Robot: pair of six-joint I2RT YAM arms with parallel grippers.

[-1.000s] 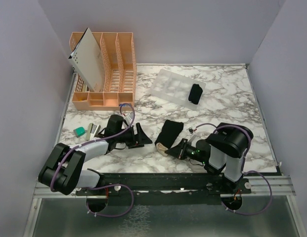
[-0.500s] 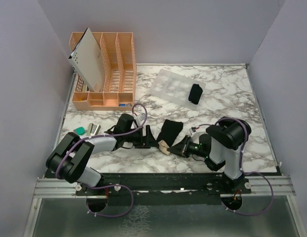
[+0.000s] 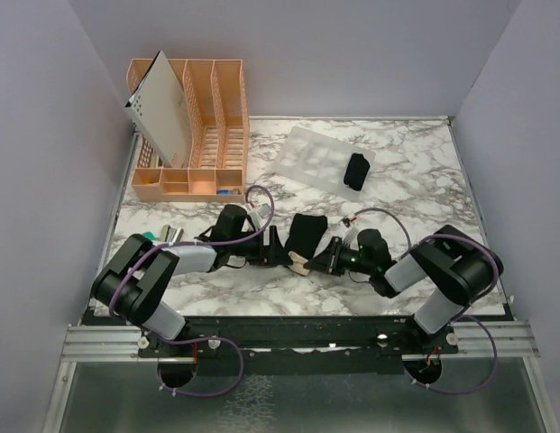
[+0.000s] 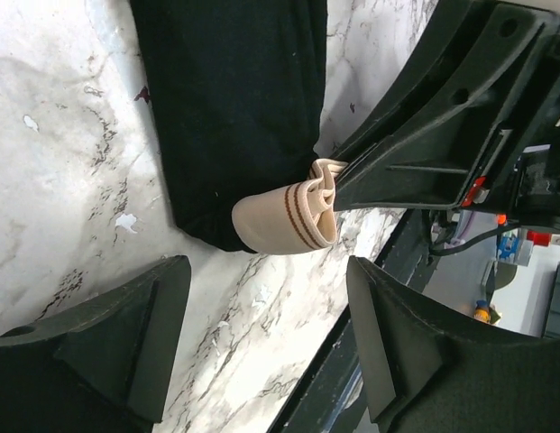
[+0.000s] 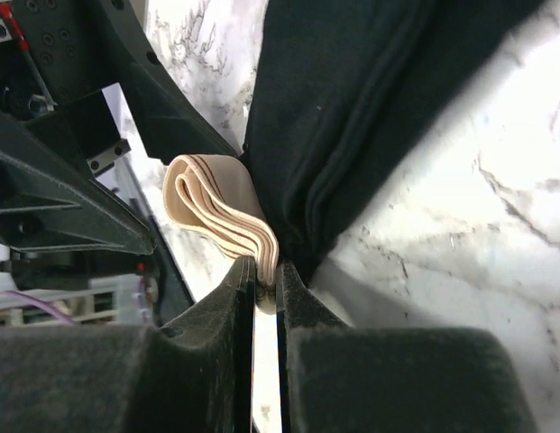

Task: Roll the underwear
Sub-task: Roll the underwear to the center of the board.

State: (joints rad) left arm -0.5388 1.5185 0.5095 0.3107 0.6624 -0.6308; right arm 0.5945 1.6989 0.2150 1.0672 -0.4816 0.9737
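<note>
The right gripper (image 5: 266, 271) pinches the tan band (image 5: 216, 212) of the underwear (image 3: 307, 236), which lies on the table (image 3: 415, 194). The left gripper (image 4: 266, 298) gapes wide beside it, empty. Such a thin pinch could slip, loosening the curl.

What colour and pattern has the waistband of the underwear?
Beige waistband with thin brown stripes; best in the left wrist view.

Arms stretched low inward; left claw (image 4: 266, 302) gapes, right claw (image 5: 266, 271) pinches the underwear (image 5: 352, 117).
</note>
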